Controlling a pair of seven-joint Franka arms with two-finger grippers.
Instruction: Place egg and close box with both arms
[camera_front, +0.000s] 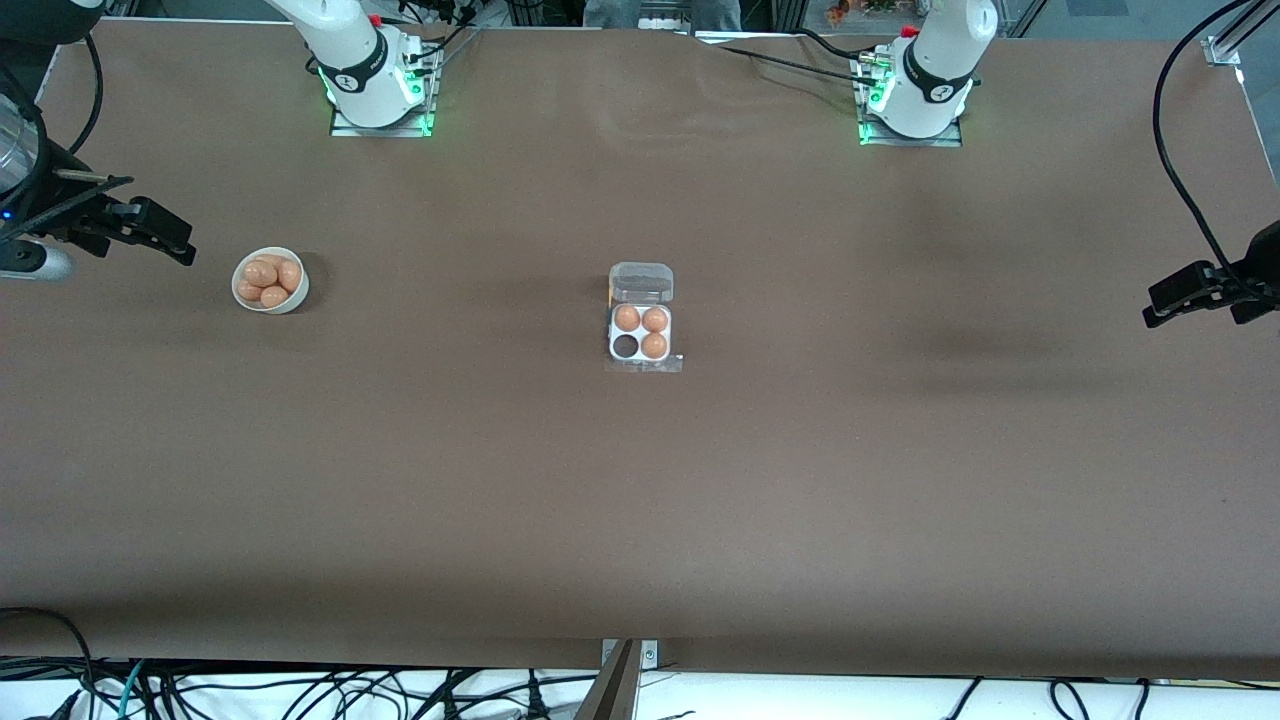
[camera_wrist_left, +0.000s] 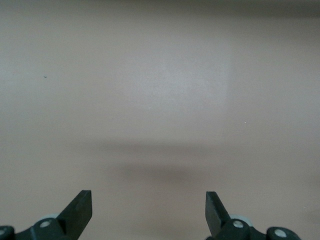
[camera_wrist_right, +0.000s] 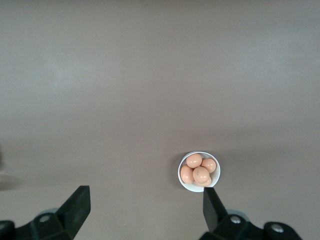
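Brown cloth covered the desk. The box was set at mid-desk between both arms, its lid laid open and one cup left bare for the egg. A bowl of eggs was placed toward the right arm's end. The right gripper was held above it, jaws wide. The left gripper waited over bare cloth, jaws wide too.

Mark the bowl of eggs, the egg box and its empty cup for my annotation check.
bowl of eggs (camera_front: 298, 293), front view, on its white rim.
egg box (camera_front: 641, 283), front view, on its open clear lid.
empty cup (camera_front: 626, 346), front view, on its dark hollow.
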